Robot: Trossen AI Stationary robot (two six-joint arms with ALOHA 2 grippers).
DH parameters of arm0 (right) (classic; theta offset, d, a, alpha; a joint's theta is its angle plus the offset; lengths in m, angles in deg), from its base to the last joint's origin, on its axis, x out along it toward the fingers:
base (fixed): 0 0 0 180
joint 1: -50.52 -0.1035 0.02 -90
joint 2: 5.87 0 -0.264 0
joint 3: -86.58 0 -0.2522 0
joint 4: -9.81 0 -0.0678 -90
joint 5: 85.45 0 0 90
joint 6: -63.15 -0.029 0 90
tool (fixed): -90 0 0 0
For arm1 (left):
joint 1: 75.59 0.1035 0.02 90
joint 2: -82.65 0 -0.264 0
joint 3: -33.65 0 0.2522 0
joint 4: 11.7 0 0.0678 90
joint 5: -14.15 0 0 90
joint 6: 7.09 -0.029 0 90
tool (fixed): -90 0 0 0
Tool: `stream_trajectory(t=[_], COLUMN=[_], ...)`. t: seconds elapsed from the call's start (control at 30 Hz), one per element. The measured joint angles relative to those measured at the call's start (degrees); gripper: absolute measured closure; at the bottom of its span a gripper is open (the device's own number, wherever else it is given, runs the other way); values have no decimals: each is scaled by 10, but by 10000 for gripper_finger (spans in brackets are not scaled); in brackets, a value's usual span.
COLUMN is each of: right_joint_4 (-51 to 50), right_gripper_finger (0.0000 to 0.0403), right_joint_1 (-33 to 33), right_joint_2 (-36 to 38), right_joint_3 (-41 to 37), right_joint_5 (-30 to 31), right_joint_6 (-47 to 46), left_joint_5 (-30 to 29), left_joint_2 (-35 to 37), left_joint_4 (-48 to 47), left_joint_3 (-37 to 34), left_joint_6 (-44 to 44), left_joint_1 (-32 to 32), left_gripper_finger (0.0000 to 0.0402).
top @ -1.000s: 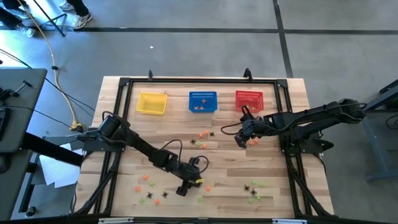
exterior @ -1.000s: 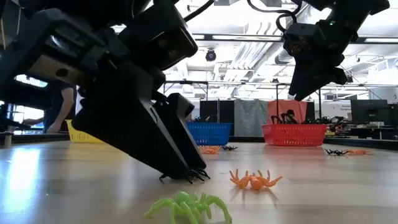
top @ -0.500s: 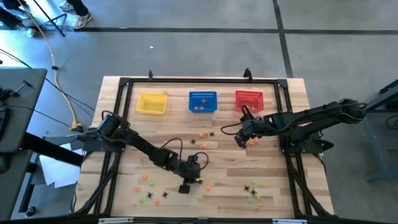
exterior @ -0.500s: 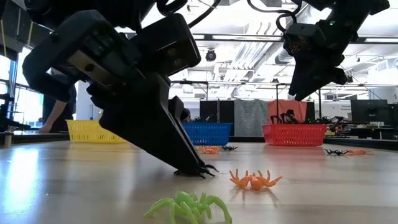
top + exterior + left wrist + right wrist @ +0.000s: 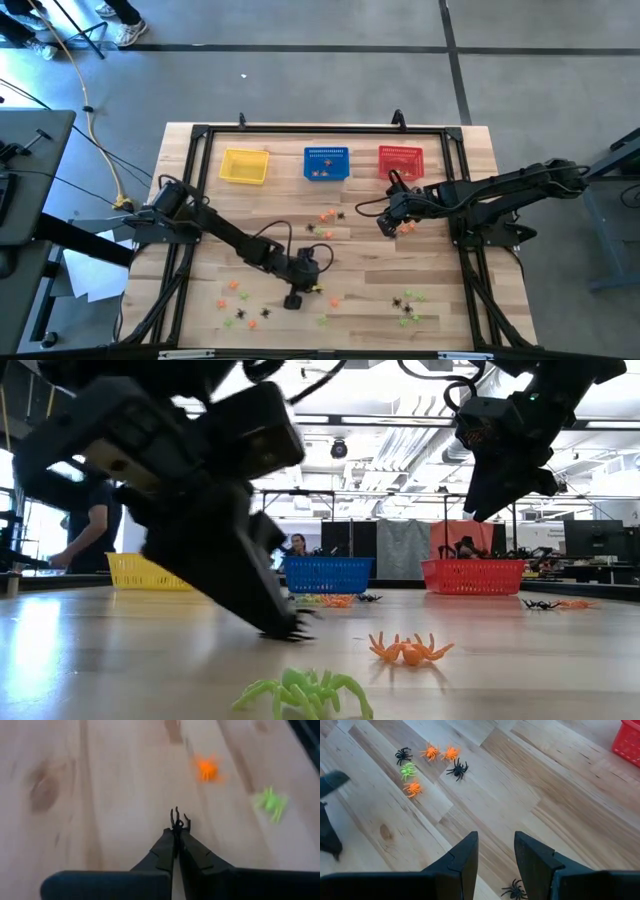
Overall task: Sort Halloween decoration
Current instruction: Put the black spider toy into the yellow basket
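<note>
Fingers of the left gripper (image 5: 176, 836) are pressed together on a small black spider (image 5: 179, 821), whose legs stick out just past the tips, close above the wooden table (image 5: 440, 280). In the low view the same gripper (image 5: 283, 628) leans steeply, its tips at the tabletop with the spider's legs showing beneath them. Just beyond those tips lie an orange spider (image 5: 207, 769) and, farther to one side, a light green spider (image 5: 271, 804); from table height the orange one (image 5: 409, 649) and the green one (image 5: 305, 691) both rest flat on the wood, apart from the gripper.

Across the table, the right gripper (image 5: 495, 855) hangs in the air with its fingers (image 5: 462, 857) apart and nothing between them. Ahead of those fingers sits a loose cluster of spiders (image 5: 431, 762), black, orange and green, and one more black spider (image 5: 514, 889) lies near the fingertips.

From above, three mesh baskets line the far edge of the table: yellow (image 5: 245, 165), blue (image 5: 326, 162) and red (image 5: 400, 160). More spiders (image 5: 240, 303) are scattered near the left gripper (image 5: 293, 299), and another group (image 5: 408, 304) lies well apart from the right gripper (image 5: 387, 226).
</note>
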Motion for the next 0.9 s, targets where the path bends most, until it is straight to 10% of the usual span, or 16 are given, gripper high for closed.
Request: stream_trajectory(t=[0.9], right_joint_4=[4], right_gripper_finger=[279], right_joint_1=[0], right_joint_2=[0], right_joint_3=[0], right_joint_5=[0], right_joint_6=[0], left_joint_5=[-435], left_joint_2=[426], left_joint_4=[-588], left_joint_3=[2], left_joint_6=[146], left_joint_1=[49], left_gripper_finger=[401])
